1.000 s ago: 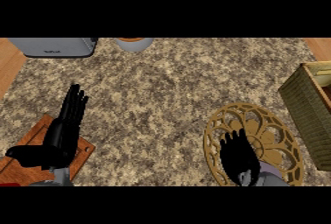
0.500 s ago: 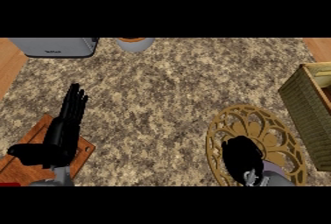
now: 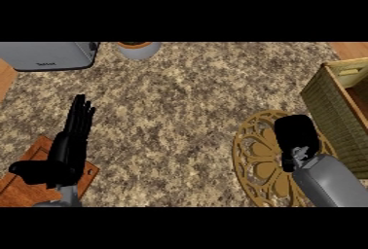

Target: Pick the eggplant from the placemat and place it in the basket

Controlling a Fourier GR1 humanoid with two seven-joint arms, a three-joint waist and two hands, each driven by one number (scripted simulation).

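Your right hand point(image 3: 295, 133) sits over the round gold openwork placemat point(image 3: 260, 160), its back toward the camera, so you cannot tell whether its fingers are curled or straight, and the eggplant shows nowhere, most likely hidden under that hand. If it is in hand, lift straight up before you swing right, because the near rim of the tall woven olive-brown basket point(image 3: 332, 116) stands just beside the mat. The speckled stone counter point(image 3: 179, 107) gives open room to the left, where your left hand point(image 3: 68, 146) rests with straight fingers.
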